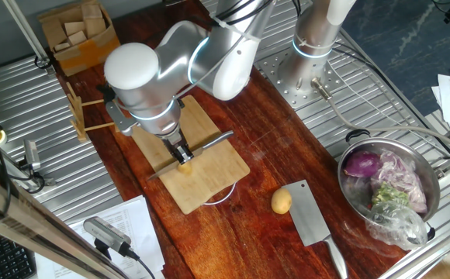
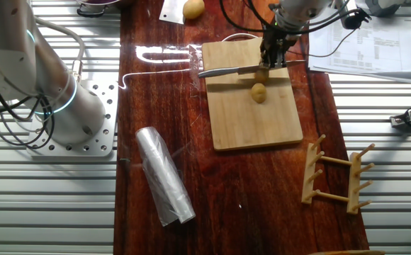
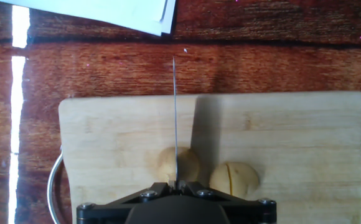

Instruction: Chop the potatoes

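We see a wooden cutting board (image 2: 255, 113) lying under the tool on the dark desk (image 2: 156, 92). Beyond the board's end nearer the tool lie a larger golden-brown potato (image 1: 281, 201) and a cleaver (image 1: 312, 223); farther off stands a steel bowl (image 1: 434, 203) with purple onion (image 1: 361, 164). A wooden rack (image 2: 333, 176) and a plastic-wrap roll (image 2: 163, 176) rest well apart from the tool.

Bright, even light; white glare streaks on the wooden table (image 3: 18, 93); everything reasonably sharp, shadows soft.
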Robot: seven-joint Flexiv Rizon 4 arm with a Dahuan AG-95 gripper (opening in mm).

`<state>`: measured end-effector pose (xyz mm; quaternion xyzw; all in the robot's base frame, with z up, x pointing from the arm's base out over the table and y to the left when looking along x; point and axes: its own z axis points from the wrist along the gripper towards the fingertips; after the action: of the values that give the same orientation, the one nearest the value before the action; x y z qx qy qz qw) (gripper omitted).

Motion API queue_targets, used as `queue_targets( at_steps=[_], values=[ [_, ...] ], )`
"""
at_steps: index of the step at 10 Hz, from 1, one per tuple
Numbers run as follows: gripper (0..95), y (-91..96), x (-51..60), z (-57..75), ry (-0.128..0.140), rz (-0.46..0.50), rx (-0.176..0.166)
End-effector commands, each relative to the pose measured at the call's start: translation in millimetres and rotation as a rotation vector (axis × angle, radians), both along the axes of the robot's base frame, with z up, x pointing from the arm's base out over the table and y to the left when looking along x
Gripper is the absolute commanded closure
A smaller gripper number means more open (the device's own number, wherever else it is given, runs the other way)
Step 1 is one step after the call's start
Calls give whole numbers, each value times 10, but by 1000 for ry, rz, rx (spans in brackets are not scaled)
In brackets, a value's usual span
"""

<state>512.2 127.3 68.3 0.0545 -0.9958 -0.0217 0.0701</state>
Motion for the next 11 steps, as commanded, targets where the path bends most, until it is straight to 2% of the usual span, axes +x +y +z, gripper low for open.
queue_targets(
  at_steps=[1, 11],
  values=[
    [950, -5, -6, -40, -4, 1, -1],
    [950, -4, 4, -140, -4, 7, 3]
  ],
)
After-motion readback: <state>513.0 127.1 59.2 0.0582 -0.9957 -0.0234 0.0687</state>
